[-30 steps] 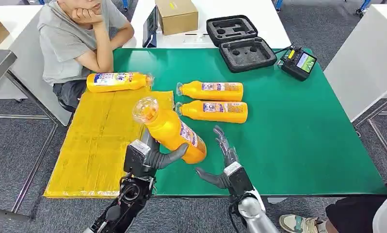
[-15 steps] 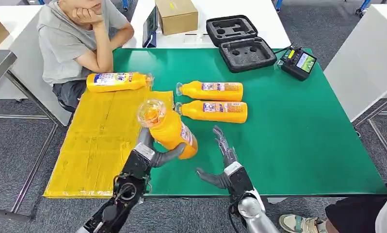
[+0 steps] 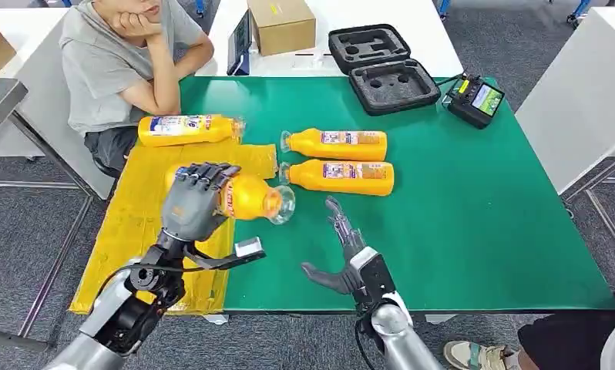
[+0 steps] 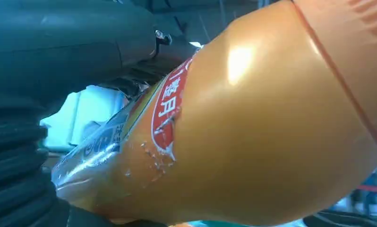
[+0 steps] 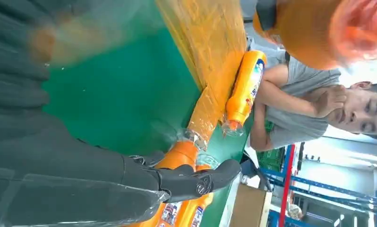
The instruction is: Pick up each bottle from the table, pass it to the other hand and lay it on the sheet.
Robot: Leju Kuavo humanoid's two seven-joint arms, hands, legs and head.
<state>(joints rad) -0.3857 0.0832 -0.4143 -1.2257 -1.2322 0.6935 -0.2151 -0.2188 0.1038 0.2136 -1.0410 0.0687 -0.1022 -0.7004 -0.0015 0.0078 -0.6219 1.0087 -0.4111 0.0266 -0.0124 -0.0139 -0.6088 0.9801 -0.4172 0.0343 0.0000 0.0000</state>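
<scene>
The left hand (image 3: 195,202) is wrapped over an orange bottle (image 3: 247,196), gripping it on its side above the yellow sheet (image 3: 146,239), clear cap pointing toward the right hand (image 3: 349,260). That right hand holds nothing, fingers spread above the green table (image 3: 474,216), just beside the bottle's cap. Farther out, two more bottles (image 3: 337,160) lie side by side on the green, another bottle (image 3: 187,129) lies at the sheet's far edge, and a person in a grey shirt (image 3: 108,65) sits there.
</scene>
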